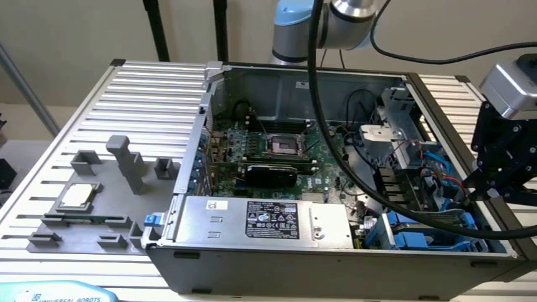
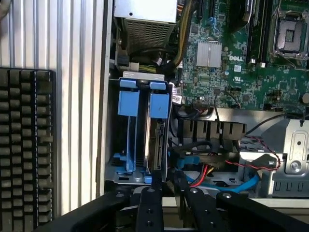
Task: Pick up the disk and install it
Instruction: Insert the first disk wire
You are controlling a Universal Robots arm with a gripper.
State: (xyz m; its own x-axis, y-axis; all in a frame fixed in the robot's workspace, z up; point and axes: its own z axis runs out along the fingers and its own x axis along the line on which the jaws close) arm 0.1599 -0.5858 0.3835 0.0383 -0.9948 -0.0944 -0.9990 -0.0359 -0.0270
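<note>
- My pincer (image 2: 169,187) hangs at the end of the drive cage (image 2: 139,75), in a corner of the open case (image 1: 251,267); I cannot tell whether it grips anything.
- The disk (image 2: 157,145) stands on edge in one cage slot.
- The neighbouring slot holds a blue carrier (image 2: 127,125), seemingly empty.

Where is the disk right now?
In the wrist view, the disk stands edge-on in the drive cage, beside another blue carrier, close to the gripper.

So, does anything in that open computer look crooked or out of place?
Nothing looks damaged. The disk stands straight in its bay, in line with the blue carrier beside it. Only the thick black cable draped across the open case looks untidy.
</note>
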